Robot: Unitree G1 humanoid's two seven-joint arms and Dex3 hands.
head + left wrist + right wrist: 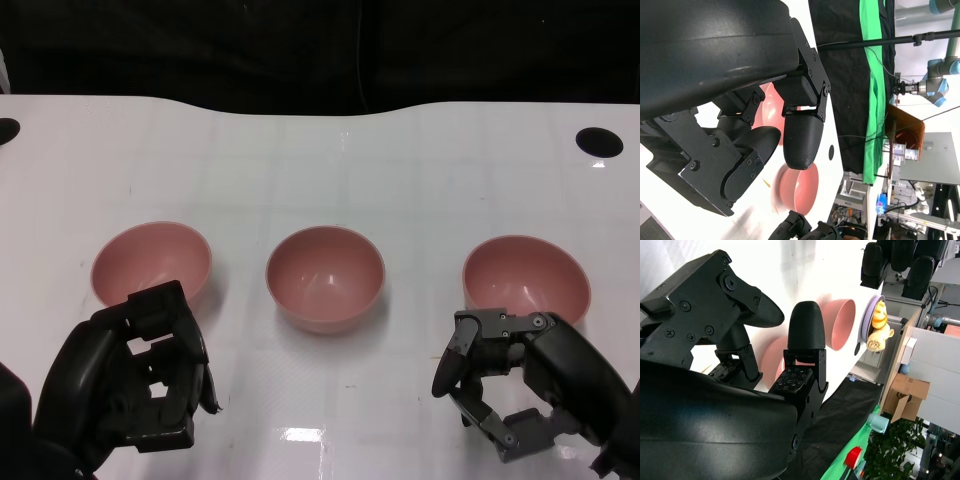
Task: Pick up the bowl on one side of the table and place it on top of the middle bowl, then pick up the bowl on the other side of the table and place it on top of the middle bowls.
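Left hand: matte black, blocky segmented fingers w/ rounded smooth tips, small black screws along the hinge plates. Rounded black shell behind the fingers, faint scuffs on it. Right hand: dark grey-black, angular links, silver screw heads near its palm, flat plates bolted to that palm. Its fingers end in domed caps; one pad next to the palm has a dotted grip texture.
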